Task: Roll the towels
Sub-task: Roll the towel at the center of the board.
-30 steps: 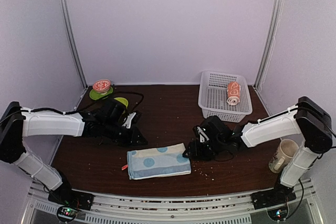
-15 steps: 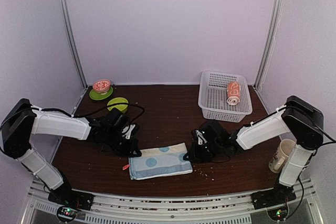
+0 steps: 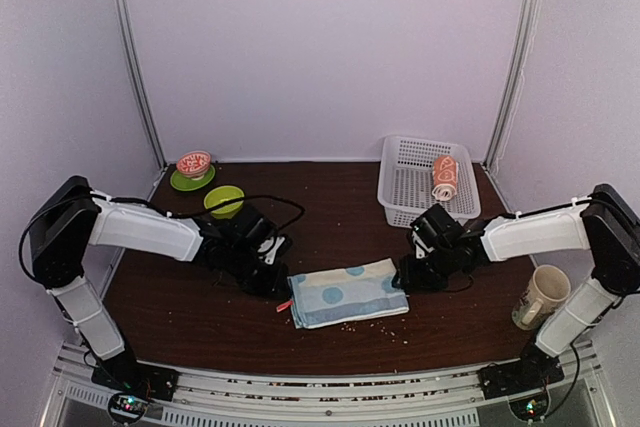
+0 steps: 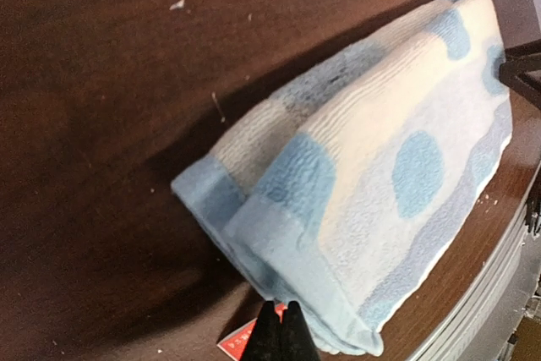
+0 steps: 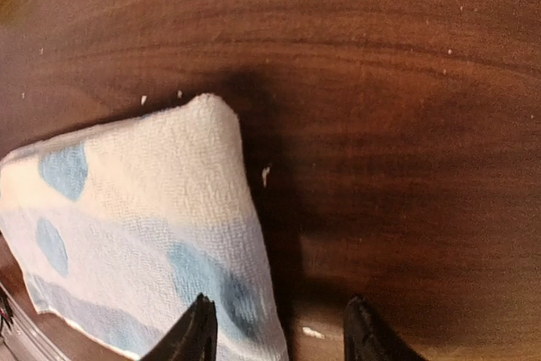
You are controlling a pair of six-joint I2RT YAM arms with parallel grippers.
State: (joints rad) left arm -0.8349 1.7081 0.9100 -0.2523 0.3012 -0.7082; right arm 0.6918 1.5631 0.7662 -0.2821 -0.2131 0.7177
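Dark wooden table (image 3: 330, 212) carries the work. Left gripper (image 4: 279, 337) has its jaws pressed together at the left end of the folded light-blue polka-dot towel (image 4: 380, 166); whether on cloth is unclear. Right gripper (image 5: 279, 331) stands spread over its right corner. This towel lies mid-table near the front edge; the small orange printed towel (image 3: 445, 179) sits rolled in the white plastic basket (image 3: 400, 162) at the far right corner. Rolling the blue one seems in hand; next it needs a firm pinch on one end

Wood table (image 3: 330, 207), blue towel (image 3: 345, 292), white basket (image 3: 425, 215), green bowl (image 3: 224, 199), mug (image 3: 540, 295)
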